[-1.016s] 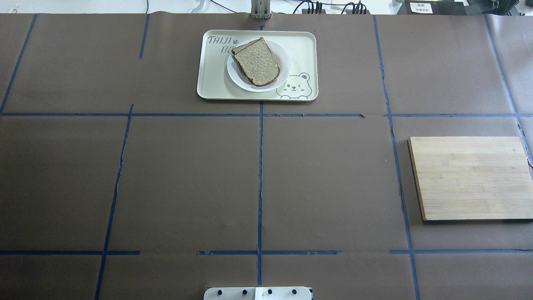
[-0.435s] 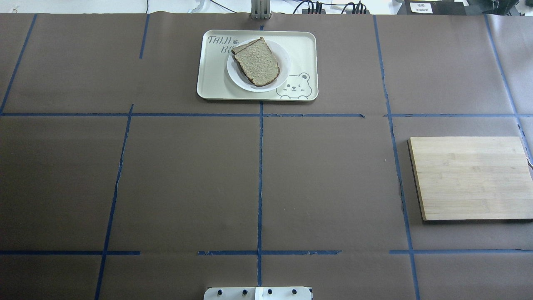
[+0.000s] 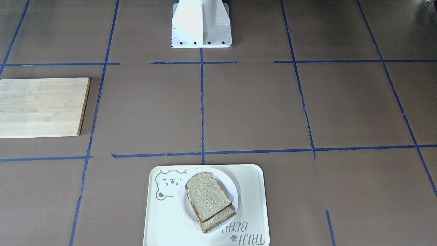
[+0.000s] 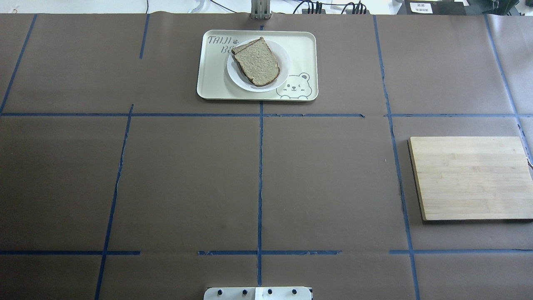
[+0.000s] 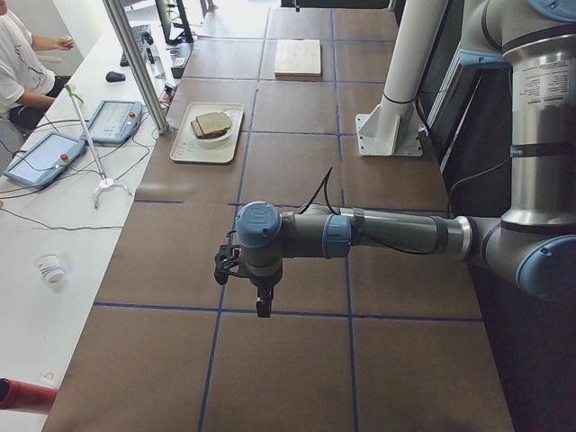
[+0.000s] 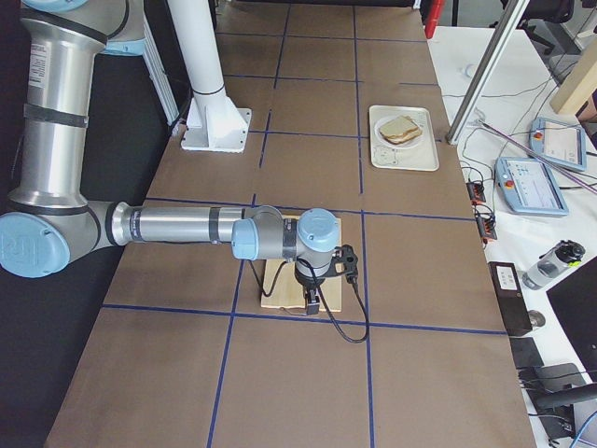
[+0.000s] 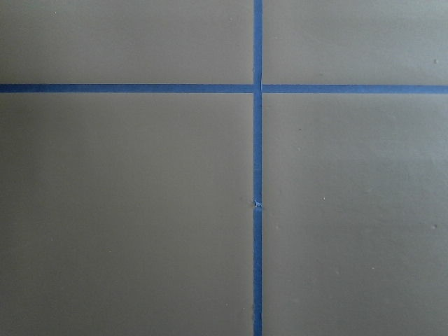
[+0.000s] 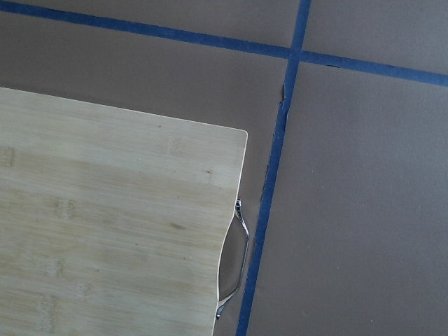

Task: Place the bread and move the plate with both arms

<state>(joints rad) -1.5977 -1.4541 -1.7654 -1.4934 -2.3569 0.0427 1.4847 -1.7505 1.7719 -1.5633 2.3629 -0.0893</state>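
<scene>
The white base (image 4: 258, 293) sits at the tabletop's near edge. The left gripper (image 5: 261, 306) hangs over bare tabletop. The right gripper (image 6: 312, 304) hangs over the wooden board (image 4: 470, 178) by the right edge. You cannot tell how open either one is. At the far edge, the bread (image 4: 258, 62) lies on another slice on the plate (image 4: 284, 57), inside the bear tray (image 4: 212, 79).

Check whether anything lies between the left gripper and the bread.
Nothing visible does. Only bare table with blue tape lines lies between the left gripper and the bread, which sits on the plate on the tray.
</scene>
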